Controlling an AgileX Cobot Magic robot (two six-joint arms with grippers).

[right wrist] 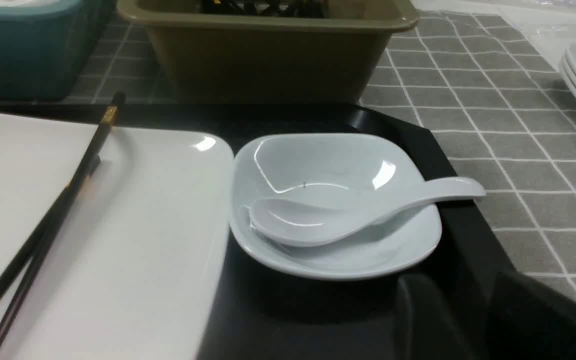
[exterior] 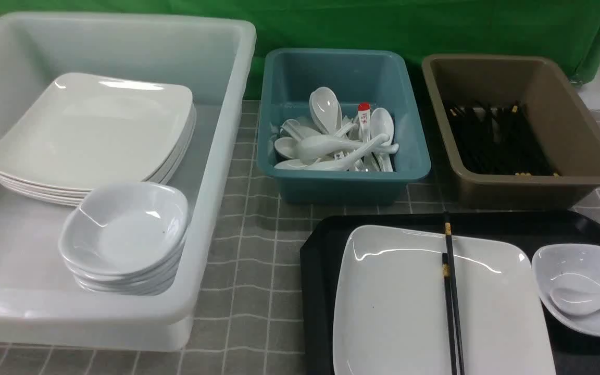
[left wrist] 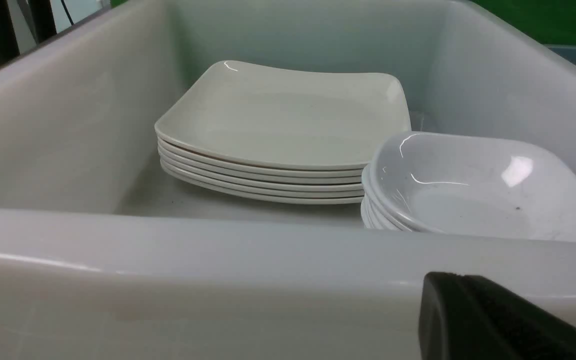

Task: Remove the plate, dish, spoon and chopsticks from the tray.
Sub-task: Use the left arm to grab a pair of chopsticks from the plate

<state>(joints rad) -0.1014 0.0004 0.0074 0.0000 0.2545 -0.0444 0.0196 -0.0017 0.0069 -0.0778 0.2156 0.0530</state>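
Seen only in wrist views: L fingers [left wrist: 493, 320] closed, R fingers [right wrist: 428, 320] apart, empty.

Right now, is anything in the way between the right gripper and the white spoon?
No, nothing visible is in the way. The right gripper hovers open over the tray, and the spoon lies uncovered in the dish just ahead of it, with its handle sticking out over the dish's rim.

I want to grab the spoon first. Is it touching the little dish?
Touching. The right wrist view shows the spoon lying inside the dish, its handle resting over the rim.
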